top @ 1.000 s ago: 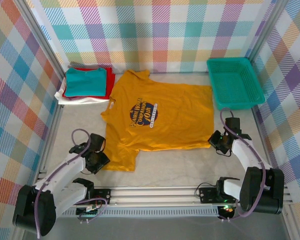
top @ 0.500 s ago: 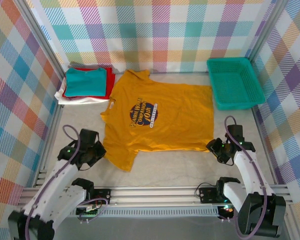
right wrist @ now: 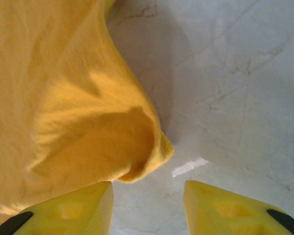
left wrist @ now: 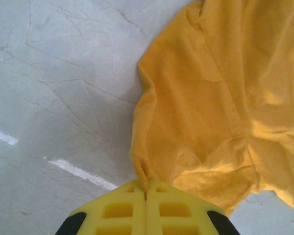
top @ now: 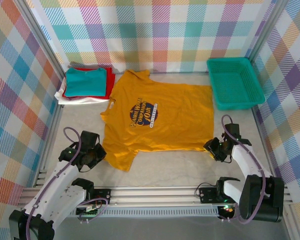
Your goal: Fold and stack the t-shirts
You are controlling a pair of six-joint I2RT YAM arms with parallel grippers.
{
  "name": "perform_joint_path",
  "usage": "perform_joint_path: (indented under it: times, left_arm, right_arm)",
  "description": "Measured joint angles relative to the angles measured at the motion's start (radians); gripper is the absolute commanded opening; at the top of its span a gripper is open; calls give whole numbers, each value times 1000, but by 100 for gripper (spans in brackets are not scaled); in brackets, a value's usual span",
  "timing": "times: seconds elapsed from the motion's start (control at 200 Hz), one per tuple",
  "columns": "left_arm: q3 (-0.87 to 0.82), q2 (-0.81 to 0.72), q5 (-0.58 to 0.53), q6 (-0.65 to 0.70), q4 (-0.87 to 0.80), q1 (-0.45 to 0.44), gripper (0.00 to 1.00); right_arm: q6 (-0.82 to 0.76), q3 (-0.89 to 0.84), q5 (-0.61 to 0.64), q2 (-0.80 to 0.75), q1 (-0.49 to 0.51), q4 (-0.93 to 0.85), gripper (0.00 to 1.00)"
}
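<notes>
The mustard-yellow t-shirt point(top: 160, 117) lies spread print-up mid-table. My left gripper point(top: 96, 156) sits at its near-left sleeve, shut, with a fold of yellow cloth point(left wrist: 220, 98) pinched between the fingertips of the left gripper point(left wrist: 146, 188). At the shirt's near-right hem corner, my right gripper point(top: 211, 147) is open. In the right wrist view that corner point(right wrist: 63, 107) bulges up just ahead of the right gripper point(right wrist: 148, 196), and its left finger point(right wrist: 73, 208) touches the cloth while nothing is clamped. Folded t-shirts point(top: 87, 82), teal on top of red and white, are stacked at the back left.
A green mesh basket point(top: 235, 82) stands at the back right. Plaid walls close in the table on three sides. Bare marbled table point(top: 175, 167) runs between the shirt's near edge and the arm bases.
My left gripper shut on the sleeve and rose. My right gripper came nearer, opened, and edged left to the hem corner.
</notes>
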Motion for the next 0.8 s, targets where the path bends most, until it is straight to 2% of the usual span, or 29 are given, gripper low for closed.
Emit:
perform_joint_path:
  times: [0.06,0.115,0.23,0.405,0.65,0.8]
  left_arm:
    - [0,1,0,-6,8,0,0]
    - [0,0,0,-8,18,0,0]
    - [1,-13,-10,-14,23,0,0]
    - [2,-116,-40,-61,-16,0,0]
    - [58,-483,-155,-191,-189,0,0]
    - [153,-488,-198,-206,-275,0,0]
  right_arm:
    - [1,0,0,28,0,24,35]
    - [-1,0,2,53,0,45,29]
    - [6,0,2,74,0,72,0]
    - [7,9,11,-4,1,7,0]
    - [52,89,63,-304,1,-230,0]
    - [74,92,89,-356,1,-324,0]
